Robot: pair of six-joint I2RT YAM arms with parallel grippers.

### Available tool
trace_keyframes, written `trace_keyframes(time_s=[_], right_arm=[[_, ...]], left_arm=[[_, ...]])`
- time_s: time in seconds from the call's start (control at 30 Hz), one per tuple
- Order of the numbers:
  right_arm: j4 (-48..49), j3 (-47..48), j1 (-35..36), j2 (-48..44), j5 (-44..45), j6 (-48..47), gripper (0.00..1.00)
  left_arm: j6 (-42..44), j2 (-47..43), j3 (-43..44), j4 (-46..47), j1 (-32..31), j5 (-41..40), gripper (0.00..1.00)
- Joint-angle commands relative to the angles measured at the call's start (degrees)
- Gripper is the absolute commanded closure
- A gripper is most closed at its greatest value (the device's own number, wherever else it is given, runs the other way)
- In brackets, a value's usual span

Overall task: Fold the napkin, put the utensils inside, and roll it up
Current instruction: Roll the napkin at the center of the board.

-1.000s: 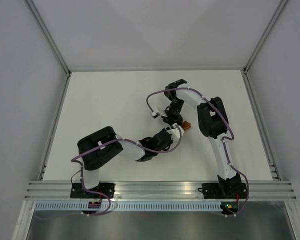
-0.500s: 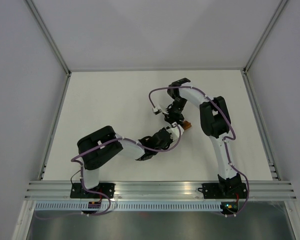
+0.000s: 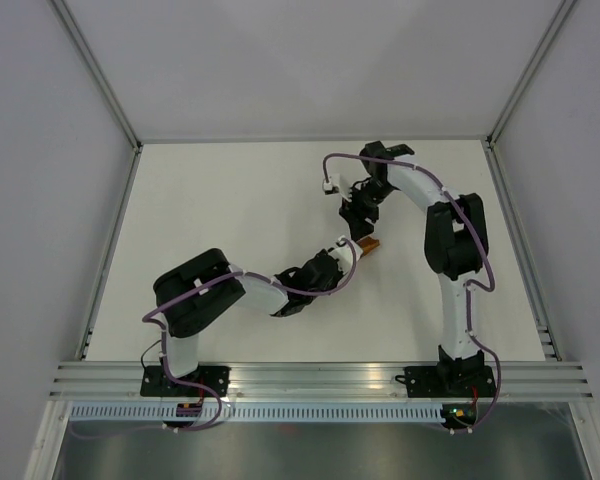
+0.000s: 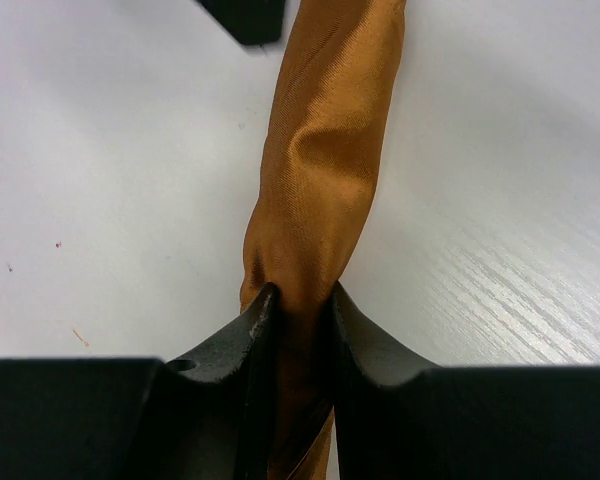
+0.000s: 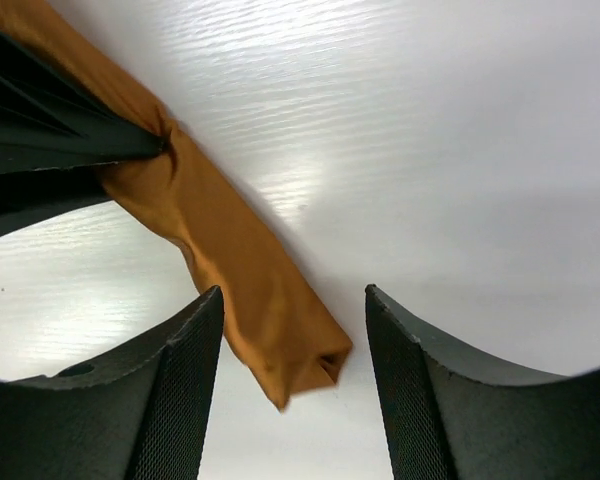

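My right pincer (image 5: 292, 292) has just let go and drawn back toward the far side; its jaws stand wide above the roll's free end. My left pincer (image 4: 298, 300) stays clenched on the napkin (image 4: 325, 170), a tight rust-brown roll lying near the middle of the bench (image 3: 230, 200). I judge the rolling all but done, though any utensils inside are hidden. The bench is white, faintly grained, boxed by pale walls, with an aluminium rail (image 3: 320, 375) along its near edge
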Motion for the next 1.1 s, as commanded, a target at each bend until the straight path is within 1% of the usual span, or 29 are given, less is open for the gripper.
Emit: trace_keyframes(time_s=[0.0, 0.07, 0.1, 0.27, 0.43, 0.63, 0.87, 1.07], right_arm=[[5.90, 0.05, -2.30, -8.26, -4.12, 5.14, 0.35], [6.17, -0.30, -3.18, -10.03, -4.56, 6.55, 0.35], [8.09, -0.82, -3.53, -12.04, -4.47, 9.60, 0.35], [13.99, -6.43, -6.34, -18.72, -2.81, 17.44, 0.35], [17.42, -13.73, -8.63, -27.42, -1.40, 20.61, 0.35], [18.83, -21.82, -11.26, -35.43, 2.63, 23.86, 0.35], [20.85, -29.46, -12.06, -44.21, 7.30, 26.33, 0.35], [19.18, -32.20, -12.06, -46.60, 10.90, 27.73, 0.35]], left_arm=[[-6.03, 1.79, -1.04, -7.84, 0.25, 4.41, 0.98], [-6.91, 1.79, -0.86, -8.80, 0.60, 6.08, 0.98], [-7.96, 2.05, -0.60, -9.33, 0.95, 6.43, 0.98], [-10.95, 2.58, 0.90, -12.15, 1.65, 10.30, 0.98], [-14.55, 3.46, 3.26, -16.71, 2.36, 13.11, 0.98], [-21.05, 4.78, 5.38, -21.73, 2.97, 12.59, 0.98], [-29.57, 7.59, 8.28, -26.39, 2.97, 10.57, 0.98], [-38.27, 10.67, 12.49, -30.34, 2.97, 8.90, 0.98]])
